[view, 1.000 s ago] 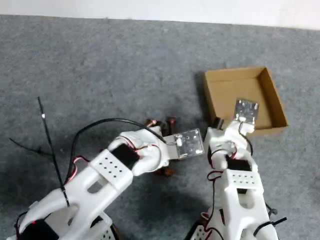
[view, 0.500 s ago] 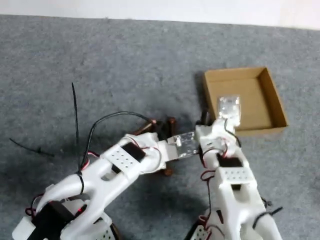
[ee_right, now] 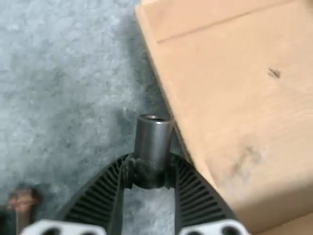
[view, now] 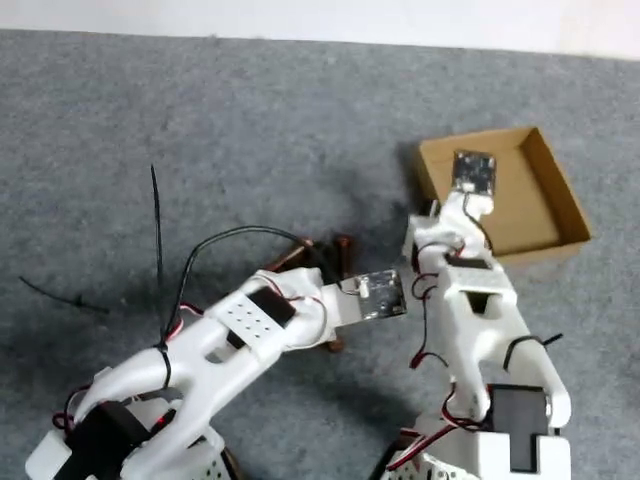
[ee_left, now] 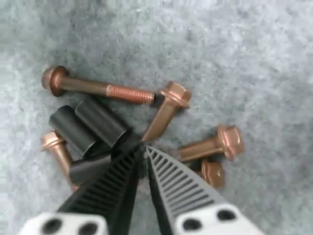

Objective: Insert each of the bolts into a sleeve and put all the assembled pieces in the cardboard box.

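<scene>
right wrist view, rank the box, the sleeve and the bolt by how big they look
1. box, running past the frame edge
2. sleeve, held in the right claw near the camera, so it looks big
3. bolt, partly cut off at the edge

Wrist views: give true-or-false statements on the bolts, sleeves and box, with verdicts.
1. The right gripper holds a dark grey metal sleeve. True.
2. That sleeve is inside the brown cardboard box. False: it is outside, beside the box wall, over the grey carpet.
3. Copper-coloured bolts lie loose by the left gripper. True.
4. No sleeves lie on the carpet. False: black sleeves lie among the bolts.
</scene>
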Action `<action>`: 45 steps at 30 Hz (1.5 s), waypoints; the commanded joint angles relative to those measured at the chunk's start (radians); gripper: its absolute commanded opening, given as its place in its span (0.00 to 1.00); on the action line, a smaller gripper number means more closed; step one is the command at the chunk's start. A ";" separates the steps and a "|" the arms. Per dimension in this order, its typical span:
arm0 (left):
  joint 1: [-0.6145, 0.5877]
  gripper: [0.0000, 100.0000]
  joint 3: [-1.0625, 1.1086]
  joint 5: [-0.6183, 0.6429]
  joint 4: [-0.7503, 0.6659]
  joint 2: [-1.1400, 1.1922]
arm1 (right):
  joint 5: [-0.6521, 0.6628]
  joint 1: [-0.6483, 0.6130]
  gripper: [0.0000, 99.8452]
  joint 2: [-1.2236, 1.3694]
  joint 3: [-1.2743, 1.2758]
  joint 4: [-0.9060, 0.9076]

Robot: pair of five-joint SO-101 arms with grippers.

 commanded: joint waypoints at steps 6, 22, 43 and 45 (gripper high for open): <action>-0.002 0.00 -0.027 0.000 -0.015 -0.002 | -0.015 0.025 0.00 -0.107 -0.005 -0.033; -0.073 0.00 -0.027 0.137 -0.109 -0.007 | -0.015 -0.077 0.00 -0.498 0.240 -0.004; -0.001 0.14 -0.035 -0.061 -0.107 0.001 | -0.012 0.015 0.00 -1.313 0.621 0.205; 0.018 0.14 -0.035 -0.080 -0.107 0.002 | -0.011 0.016 0.00 -1.313 0.625 0.205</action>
